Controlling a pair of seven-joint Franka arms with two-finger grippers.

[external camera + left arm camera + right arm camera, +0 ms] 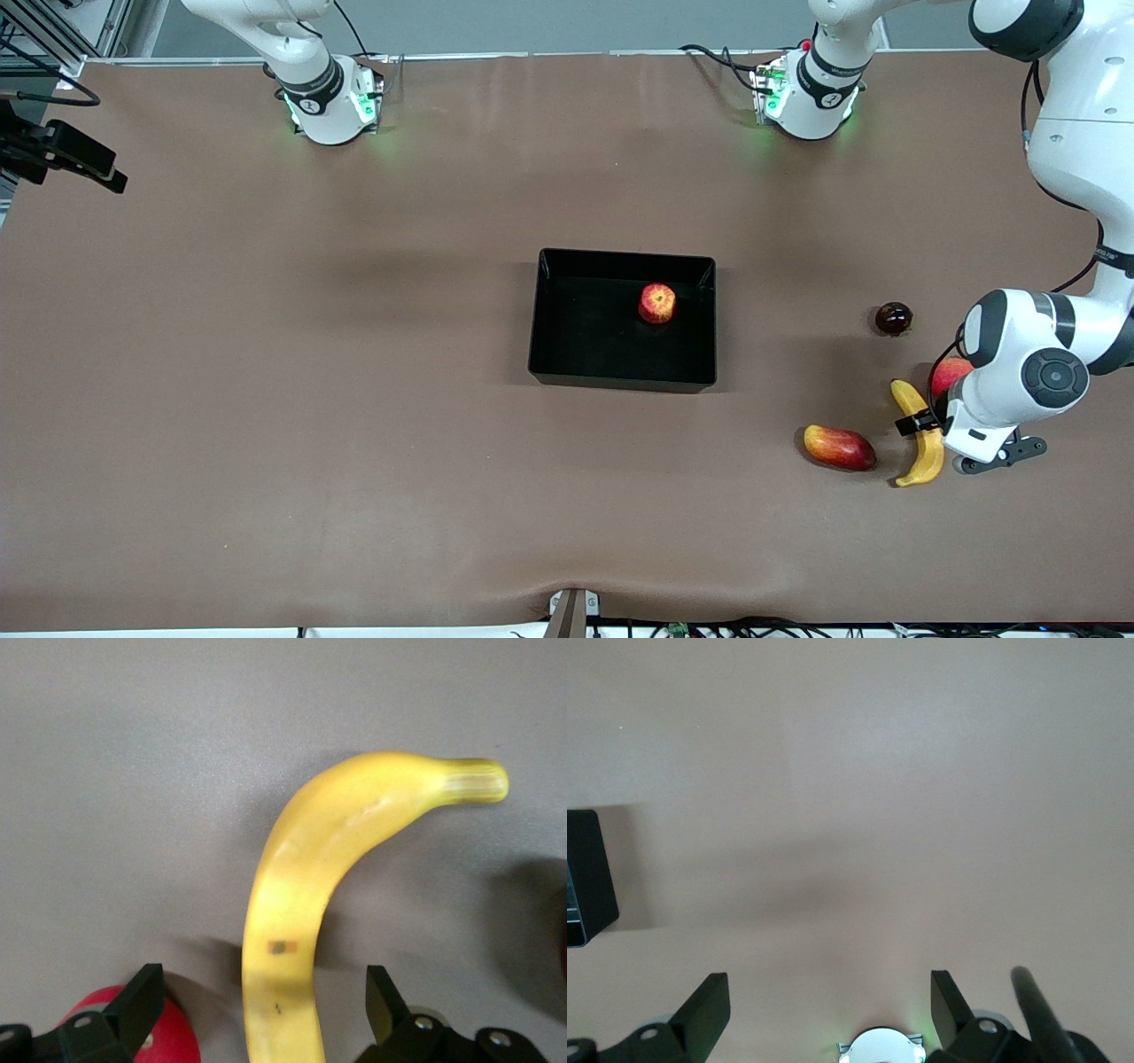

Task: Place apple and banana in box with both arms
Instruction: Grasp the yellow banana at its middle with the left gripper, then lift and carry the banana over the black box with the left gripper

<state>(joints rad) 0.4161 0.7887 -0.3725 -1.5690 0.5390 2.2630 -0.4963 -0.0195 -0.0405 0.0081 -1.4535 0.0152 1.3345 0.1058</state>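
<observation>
The apple lies in the black box, toward the left arm's end of it. The yellow banana lies on the table near the left arm's end, nearer the front camera than the box. My left gripper is low over the banana's middle. In the left wrist view my left gripper is open, with one finger on each side of the banana, apart from it. My right gripper is open and empty, high over bare table, at the left edge of the front view.
A pinkish-red round fruit lies close beside the banana, partly under the left arm; it also shows by one left finger. A mango-like fruit and a dark red round fruit lie nearby. The box's corner shows in the right wrist view.
</observation>
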